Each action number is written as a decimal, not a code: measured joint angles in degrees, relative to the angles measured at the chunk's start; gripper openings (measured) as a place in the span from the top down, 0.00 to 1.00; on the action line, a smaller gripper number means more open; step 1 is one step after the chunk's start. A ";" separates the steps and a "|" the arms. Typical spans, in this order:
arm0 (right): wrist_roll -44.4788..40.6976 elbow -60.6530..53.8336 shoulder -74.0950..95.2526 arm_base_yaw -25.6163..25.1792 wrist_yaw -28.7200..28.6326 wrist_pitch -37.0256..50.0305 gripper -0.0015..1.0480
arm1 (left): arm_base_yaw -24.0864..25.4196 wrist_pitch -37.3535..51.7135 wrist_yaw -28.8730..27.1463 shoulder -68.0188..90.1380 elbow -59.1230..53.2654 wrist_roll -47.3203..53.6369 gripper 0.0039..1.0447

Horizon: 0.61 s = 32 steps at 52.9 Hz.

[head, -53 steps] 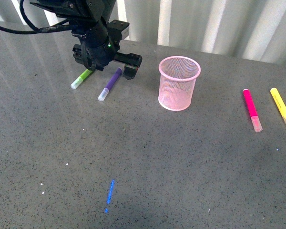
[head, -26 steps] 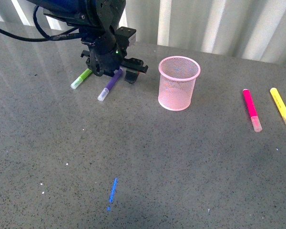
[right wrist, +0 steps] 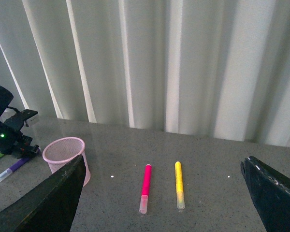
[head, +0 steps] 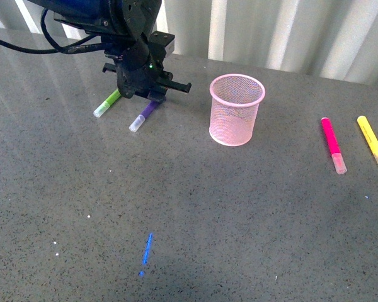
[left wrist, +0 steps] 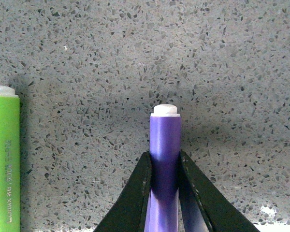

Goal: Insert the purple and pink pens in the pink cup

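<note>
I squeezed the dark purple marker pen [left wrist: 165, 130] with my left gripper [left wrist: 164, 157] to lift it; my right gripper [right wrist: 163, 161] waited, fingers far apart.

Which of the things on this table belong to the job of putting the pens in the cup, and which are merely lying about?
Part of the job:
purple pen, pinched by the left claw
pink pen
pink cup

Just lying about:
lime green marker
yellow marker
blue streak
</note>
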 joint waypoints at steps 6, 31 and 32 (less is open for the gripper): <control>0.00 0.00 0.00 0.00 0.00 0.00 0.07 | 0.09 1.36 -0.09 -0.07 -1.03 0.02 0.88; 0.00 0.00 0.00 0.00 0.00 0.00 0.07 | 4.61 18.47 -2.27 -16.46 -19.04 -3.30 0.89; 0.00 0.00 0.00 0.00 0.00 0.00 0.07 | 4.98 19.56 -2.64 -17.51 -19.91 -4.09 0.89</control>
